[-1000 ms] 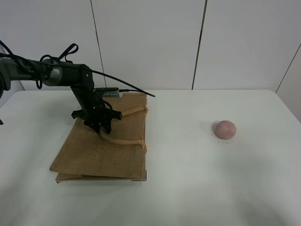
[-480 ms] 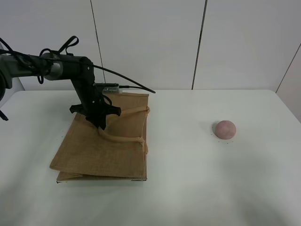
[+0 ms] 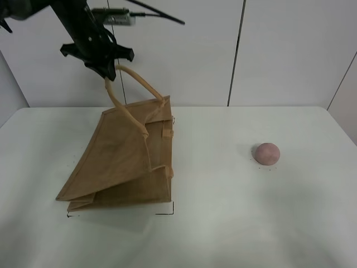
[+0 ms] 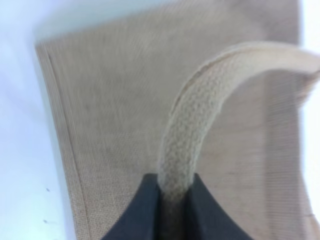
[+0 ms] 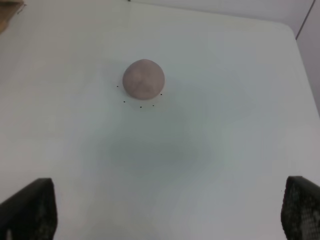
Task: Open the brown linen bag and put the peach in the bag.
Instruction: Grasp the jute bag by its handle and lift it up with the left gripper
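Observation:
The brown linen bag stands partly lifted on the left of the white table, its upper panel pulled up and its base still on the table. My left gripper is high above it, shut on one light-tan loop handle. The left wrist view shows the handle pinched between the dark fingers, with the bag panel below. The peach lies on the table at the right, far from the bag. In the right wrist view the peach lies ahead of the wide-open right fingers. The right arm is out of the high view.
The white table reaches a white panelled wall at the back. A corner of the bag shows at the edge of the right wrist view. Small black dots mark the table around the peach.
My left gripper has risen sharply from just above the flat bag to high over it, pulling the handle up. The bag's upper panel has lifted off the table. The peach has not moved.

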Motion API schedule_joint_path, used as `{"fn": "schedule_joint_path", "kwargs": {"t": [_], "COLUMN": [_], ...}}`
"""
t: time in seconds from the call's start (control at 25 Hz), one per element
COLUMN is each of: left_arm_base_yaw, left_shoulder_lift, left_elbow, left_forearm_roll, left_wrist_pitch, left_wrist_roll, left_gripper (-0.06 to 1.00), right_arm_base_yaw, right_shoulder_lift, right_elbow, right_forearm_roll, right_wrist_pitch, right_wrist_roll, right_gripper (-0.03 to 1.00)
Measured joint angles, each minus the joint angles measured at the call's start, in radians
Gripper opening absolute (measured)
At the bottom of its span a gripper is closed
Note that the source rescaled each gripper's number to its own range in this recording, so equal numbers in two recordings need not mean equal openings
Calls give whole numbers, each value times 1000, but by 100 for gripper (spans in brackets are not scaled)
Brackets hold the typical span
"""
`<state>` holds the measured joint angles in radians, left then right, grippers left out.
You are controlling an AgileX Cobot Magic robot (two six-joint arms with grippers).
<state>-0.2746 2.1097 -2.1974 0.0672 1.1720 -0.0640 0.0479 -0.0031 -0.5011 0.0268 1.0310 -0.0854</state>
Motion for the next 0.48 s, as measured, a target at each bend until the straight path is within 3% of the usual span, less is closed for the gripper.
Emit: {"fn": "schedule_joint_path", "kwargs": {"t": [0.48], "left_arm_base_yaw": [0], "left_shoulder_lift": [-216], "left_elbow": [-12], "left_forearm_roll": [-30], "left_wrist_pitch": [1], "left_wrist_roll": [15], "left_gripper": [0], "right_arm_base_yaw": [0], "right_shoulder_lift": [0], "right_elbow": [0], "right_forearm_roll": [1], "right_wrist_pitch": [0], "right_wrist_roll": [0], "right_gripper": [100]}}
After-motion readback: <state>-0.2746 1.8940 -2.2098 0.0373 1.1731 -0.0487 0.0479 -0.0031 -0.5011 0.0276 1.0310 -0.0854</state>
